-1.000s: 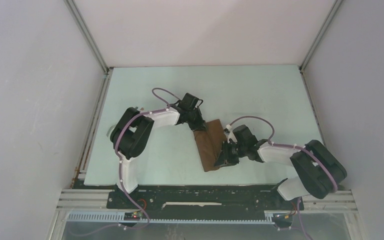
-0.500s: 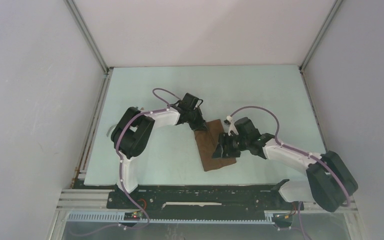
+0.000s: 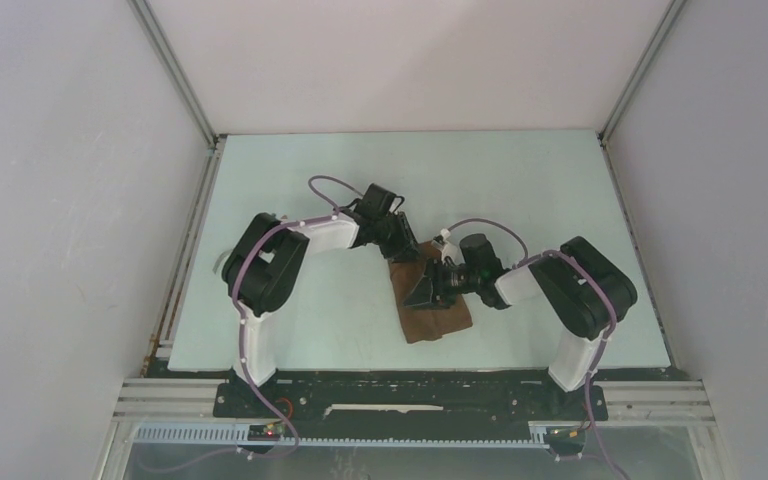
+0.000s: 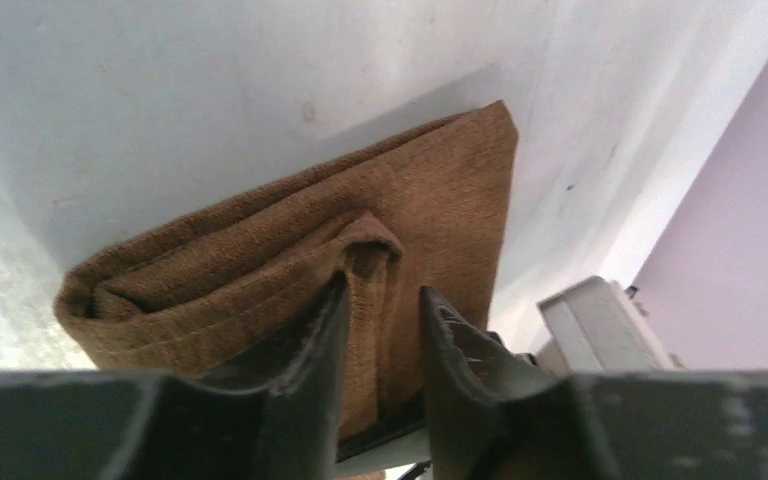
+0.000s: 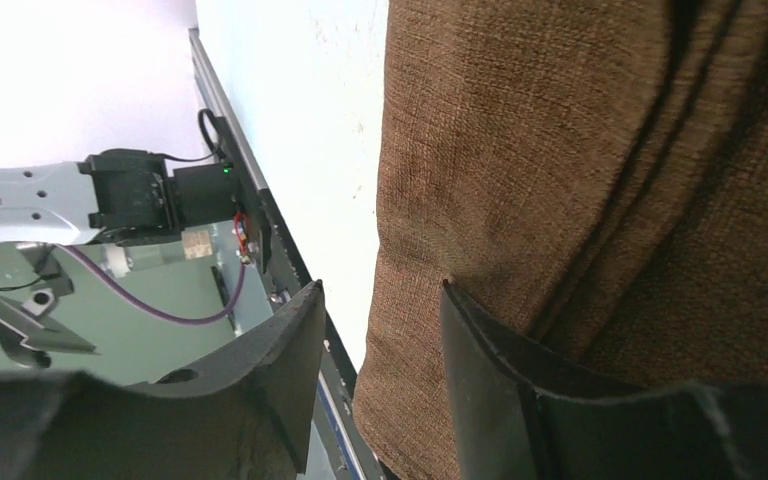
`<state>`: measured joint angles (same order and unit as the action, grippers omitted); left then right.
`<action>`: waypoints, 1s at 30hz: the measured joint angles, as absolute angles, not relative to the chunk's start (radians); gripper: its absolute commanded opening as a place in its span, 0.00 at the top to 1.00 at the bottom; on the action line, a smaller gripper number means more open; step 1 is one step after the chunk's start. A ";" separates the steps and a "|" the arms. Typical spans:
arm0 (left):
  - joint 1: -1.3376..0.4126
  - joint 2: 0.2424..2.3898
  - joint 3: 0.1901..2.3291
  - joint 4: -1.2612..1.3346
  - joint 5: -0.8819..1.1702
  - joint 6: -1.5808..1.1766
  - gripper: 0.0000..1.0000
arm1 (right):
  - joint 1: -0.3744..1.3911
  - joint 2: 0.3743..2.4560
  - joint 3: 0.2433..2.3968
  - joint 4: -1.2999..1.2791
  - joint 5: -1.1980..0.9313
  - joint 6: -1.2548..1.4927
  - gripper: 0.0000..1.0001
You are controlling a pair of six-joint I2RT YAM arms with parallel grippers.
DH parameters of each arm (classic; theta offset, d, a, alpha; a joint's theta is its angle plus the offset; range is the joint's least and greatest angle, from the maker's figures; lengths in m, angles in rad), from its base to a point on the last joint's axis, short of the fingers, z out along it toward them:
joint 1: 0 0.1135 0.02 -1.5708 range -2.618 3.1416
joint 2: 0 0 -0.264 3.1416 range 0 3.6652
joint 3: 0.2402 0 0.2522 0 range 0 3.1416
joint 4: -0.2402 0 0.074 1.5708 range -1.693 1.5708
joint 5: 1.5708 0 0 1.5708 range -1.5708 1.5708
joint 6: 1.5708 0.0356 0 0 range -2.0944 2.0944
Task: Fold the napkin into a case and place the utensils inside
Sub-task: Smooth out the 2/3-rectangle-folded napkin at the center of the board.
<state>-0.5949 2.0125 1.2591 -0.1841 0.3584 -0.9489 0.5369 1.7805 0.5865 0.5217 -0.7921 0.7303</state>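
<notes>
On the left side, my left gripper (image 4: 382,290) has its jaws still narrow, opening around a raised ridge of the folded napkin (image 4: 260,240) at its far end. The napkin lies as a brown strip mid-table (image 3: 330,315). My right gripper (image 5: 380,300) straddles the strip's side edge with its jaws slightly apart.

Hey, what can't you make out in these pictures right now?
The utensils: in no view, perhaps inside the folds.
The left gripper: left wrist view, its fingers hide the napkin behind them.
The right gripper: right wrist view, whether it grips the napkin's edge; one finger covers it.
The napkin's far end: top view, both grippers cover it.
</notes>
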 measured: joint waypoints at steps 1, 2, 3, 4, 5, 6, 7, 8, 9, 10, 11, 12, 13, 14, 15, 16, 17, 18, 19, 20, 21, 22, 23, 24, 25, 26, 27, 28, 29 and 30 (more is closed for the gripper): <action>-0.592 2.010 1.262 -0.182 0.374 -0.942 0.50 | 0.531 1.792 0.580 0.551 -0.804 0.741 0.47; -0.591 2.005 1.264 -0.184 0.380 -0.931 0.38 | 0.525 1.803 0.574 0.577 -0.815 0.751 0.48; -0.588 1.993 1.264 -0.185 0.389 -0.921 0.31 | 0.522 1.810 0.568 0.598 -0.822 0.759 0.48; -0.586 1.974 1.264 -0.189 0.398 -0.912 0.30 | 0.517 1.818 0.561 0.624 -0.830 0.770 0.49; -0.582 1.954 1.264 -0.186 0.406 -0.902 0.30 | 0.515 1.823 0.556 0.638 -0.833 0.777 0.49; -0.578 1.923 1.263 -0.182 0.416 -0.884 0.34 | 0.513 1.827 0.553 0.651 -0.835 0.782 0.49; -0.572 1.894 1.258 -0.177 0.424 -0.876 0.40 | 0.510 1.829 0.550 0.661 -0.835 0.788 0.49; -0.562 1.853 1.252 -0.157 0.439 -0.867 0.50 | 0.509 1.832 0.549 0.669 -0.837 0.791 0.49; -0.551 1.823 1.246 -0.134 0.454 -0.864 0.59 | 0.509 1.833 0.548 0.672 -0.838 0.792 0.49; -0.540 1.799 1.237 -0.104 0.466 -0.865 0.73 | 0.508 1.834 0.548 0.675 -0.839 0.792 0.49; -0.526 1.783 1.225 -0.066 0.484 -0.870 0.84 | 0.507 1.834 0.547 0.676 -0.839 0.792 0.49; -0.512 1.779 1.211 -0.027 0.500 -0.878 0.93 | 0.506 1.834 0.546 0.677 -0.840 0.792 0.49; -0.502 1.782 1.198 0.006 0.514 -0.890 0.99 | 0.504 1.834 0.545 0.677 -0.840 0.792 0.49; -0.489 1.797 1.180 0.047 0.533 -0.893 1.00 | 0.502 1.834 0.545 0.678 -0.841 0.792 0.50; -0.482 1.813 1.169 0.070 0.544 -0.903 1.00 | 0.501 1.834 0.545 0.678 -0.841 0.792 0.49; -0.474 1.845 1.154 0.106 0.562 -0.913 1.00 | 0.499 1.834 0.545 0.678 -0.842 0.792 0.49; -0.472 1.869 1.145 0.126 0.571 -0.920 1.00 | 0.498 1.834 0.545 0.677 -0.844 0.791 0.49; -0.472 1.901 1.132 0.153 0.583 -0.929 1.00 | 0.497 1.834 0.545 0.677 -0.844 0.791 0.50; -0.474 1.926 1.122 0.165 0.590 -0.936 1.00 | 0.497 1.833 0.545 0.675 -0.844 0.791 0.50; -0.476 1.951 1.112 0.178 0.599 -0.944 1.00 | 0.497 1.833 0.545 0.673 -0.844 0.790 0.50; -0.476 1.971 1.106 0.187 0.607 -0.952 1.00 | 0.496 1.833 0.546 0.669 -0.844 0.788 0.50; -0.476 1.987 1.101 0.196 0.610 -0.960 1.00 | 0.496 1.833 0.549 0.663 -0.845 0.786 0.50; -0.477 1.998 1.100 0.202 0.612 -0.963 1.00 | 0.495 1.832 0.552 0.654 -0.846 0.784 0.50; -0.478 2.009 1.100 0.212 0.615 -0.969 1.00 | 0.495 1.832 0.554 0.648 -0.847 0.780 0.50; -0.478 2.019 1.100 0.223 0.618 -0.973 1.00 | 0.495 1.830 0.559 0.636 -0.847 0.775 0.49; -0.477 2.030 1.101 0.236 0.622 -0.979 1.00 | 0.495 1.827 0.564 0.620 -0.847 0.768 0.48; -0.477 2.042 1.103 0.248 0.628 -0.988 1.00 | 0.495 1.823 0.569 0.604 -0.847 0.762 0.46; -0.477 2.056 1.106 0.258 0.633 -0.996 1.00 | 0.495 1.818 0.573 0.590 -0.846 0.756 0.45; -0.477 2.068 1.110 0.264 0.633 -1.000 1.00 | 0.494 1.808 0.578 0.567 -0.844 0.748 0.43; -0.476 2.083 1.115 0.265 0.633 -1.006 1.00 | 0.494 1.794 0.584 0.539 -0.838 0.738 0.41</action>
<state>-0.4759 2.0830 1.1149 0.2653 0.6331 -1.0061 0.4942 1.7935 0.5838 0.5392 -0.8379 0.7383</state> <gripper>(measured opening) 0.003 0.545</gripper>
